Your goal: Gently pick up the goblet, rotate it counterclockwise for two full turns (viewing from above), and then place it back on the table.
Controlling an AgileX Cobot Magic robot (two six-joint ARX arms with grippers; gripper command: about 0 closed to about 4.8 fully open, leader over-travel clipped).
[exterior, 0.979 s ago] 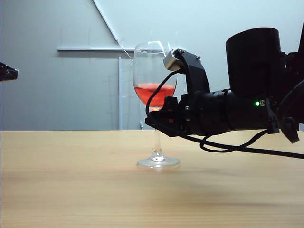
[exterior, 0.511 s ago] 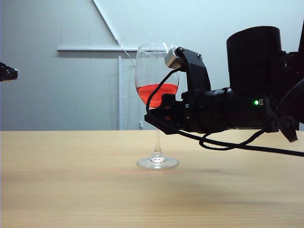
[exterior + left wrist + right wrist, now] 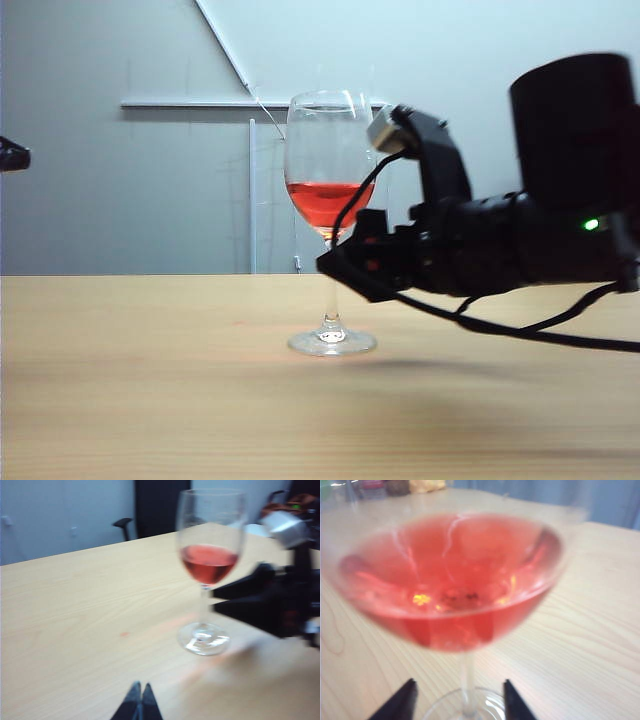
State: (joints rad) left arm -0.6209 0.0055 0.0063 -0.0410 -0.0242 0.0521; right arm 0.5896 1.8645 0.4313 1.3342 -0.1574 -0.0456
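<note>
Exterior view: you see the goblet [image 3: 329, 215] standing upright on the table [image 3: 150, 400], its foot flat on the wood and its long axis vertical. Your right gripper [image 3: 345, 265] comes in level from the right at stem height, with its tips at or just beside the stem below the bowl; this side-on angle does not tell you whether they touch. Left wrist view: your left gripper [image 3: 140, 702] has its fingertips pressed together, holds nothing, and stays well apart from the goblet [image 3: 210, 565], which stands beyond it on the table [image 3: 75, 610]. Right wrist view: your right gripper [image 3: 460, 700] has its two fingertips apart, one on each side of the thin stem, with table visible between each tip and the glass, so nothing is clamped. The goblet [image 3: 455, 585] lies straight ahead of this arm, clearly the nearer one.
</note>
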